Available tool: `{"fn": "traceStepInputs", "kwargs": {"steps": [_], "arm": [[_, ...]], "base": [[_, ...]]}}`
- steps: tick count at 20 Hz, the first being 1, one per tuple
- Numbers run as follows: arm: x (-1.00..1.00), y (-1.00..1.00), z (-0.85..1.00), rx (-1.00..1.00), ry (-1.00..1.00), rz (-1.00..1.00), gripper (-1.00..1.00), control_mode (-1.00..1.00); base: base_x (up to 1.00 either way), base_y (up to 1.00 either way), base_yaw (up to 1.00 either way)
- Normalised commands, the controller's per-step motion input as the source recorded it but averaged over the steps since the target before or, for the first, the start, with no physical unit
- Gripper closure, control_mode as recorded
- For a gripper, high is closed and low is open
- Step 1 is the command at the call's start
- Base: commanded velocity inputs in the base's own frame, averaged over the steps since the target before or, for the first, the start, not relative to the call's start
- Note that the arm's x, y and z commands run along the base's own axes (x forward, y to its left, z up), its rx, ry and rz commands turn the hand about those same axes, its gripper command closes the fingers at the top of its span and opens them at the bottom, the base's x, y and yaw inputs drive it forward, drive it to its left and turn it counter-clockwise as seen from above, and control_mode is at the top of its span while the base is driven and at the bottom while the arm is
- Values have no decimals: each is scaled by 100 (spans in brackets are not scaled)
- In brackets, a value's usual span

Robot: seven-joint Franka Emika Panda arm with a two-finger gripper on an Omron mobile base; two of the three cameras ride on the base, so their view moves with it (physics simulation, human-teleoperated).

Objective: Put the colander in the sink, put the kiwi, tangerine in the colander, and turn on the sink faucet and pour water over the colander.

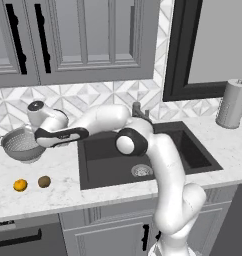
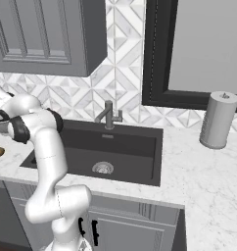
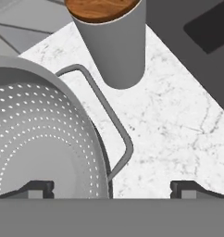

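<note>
Two fingertips of our gripper (image 3: pixel 112 187) stood wide apart, straddling the colander (image 3: pixel 42 139) rim at lower left of the hand view. We judged the first step in hand: next, closing on that rim and lifting toward the sink (image 1: pixel 108 172).

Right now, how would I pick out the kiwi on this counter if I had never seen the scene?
Start at the dark sink set into the white marble counter, then look at the stretch of counter to its left in the left base view. Two small fruits lie there, in front of the silver colander. The kiwi is the dull brown oval nearer the sink; the tangerine beside it is bright orange.
</note>
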Motion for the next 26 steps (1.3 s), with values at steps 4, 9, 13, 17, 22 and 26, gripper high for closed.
{"fn": "traceStepInputs", "kwargs": {"steps": [4, 9, 13, 17, 22, 26], "arm": [[38, 6, -12, 0, 0, -9, -100, -100], [29, 6, -10, 0, 0, -9, -100, -100], [14, 6, -8, 0, 0, -8, -100, -100], [0, 2, -12, 0, 0, -10, 100, -100], [0, 0, -13, 0, 0, -15, 100, -100], [0, 0, -4, 0, 0, -12, 100, -100]], "base": [[0, 0, 0], [0, 0, 0], [0, 0, 0], [0, 0, 0], [0, 0, 0], [0, 0, 0]]}}
